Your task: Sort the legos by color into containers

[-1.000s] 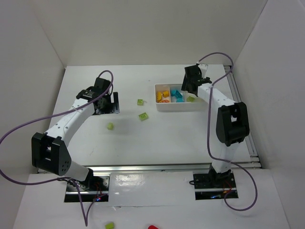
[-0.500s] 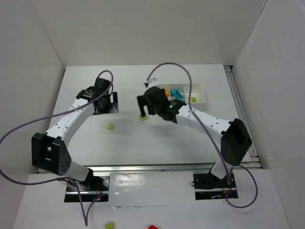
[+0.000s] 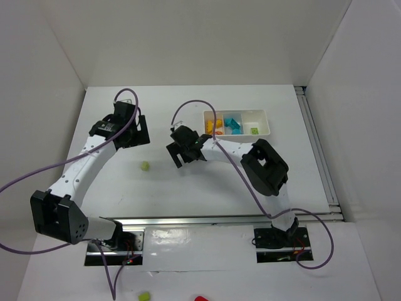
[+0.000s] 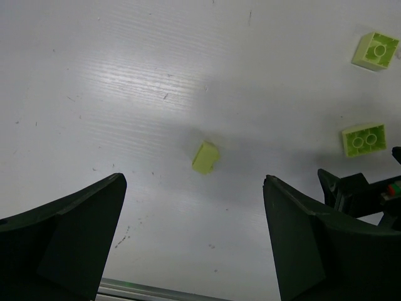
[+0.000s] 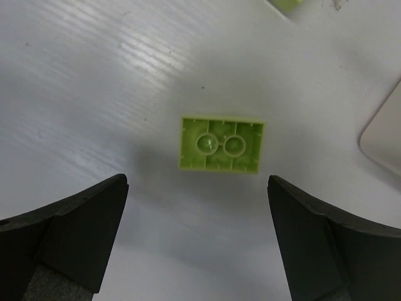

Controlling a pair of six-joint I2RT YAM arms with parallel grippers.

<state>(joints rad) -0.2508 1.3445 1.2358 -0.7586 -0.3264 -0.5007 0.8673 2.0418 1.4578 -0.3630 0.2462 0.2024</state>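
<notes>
Left gripper (image 4: 194, 182) splayed wide, grasping nothing. We see small lime lego (image 4: 205, 157) on table (image 4: 125, 75), just ahead between its fingers, untouched. Right gripper (image 5: 197, 182) likewise released. Larger lime lego (image 5: 220, 144) lies flat ahead between its fingers, clear of both. Tray (image 3: 238, 135) beyond right finger holds orange legos (image 3: 215, 127), cyan legos (image 3: 233, 123) and lone lime piece (image 3: 254, 130), each colour in own compartment.

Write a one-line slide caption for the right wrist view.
Open right pincer poised over a lime green lego brick lying on the white table.
</notes>
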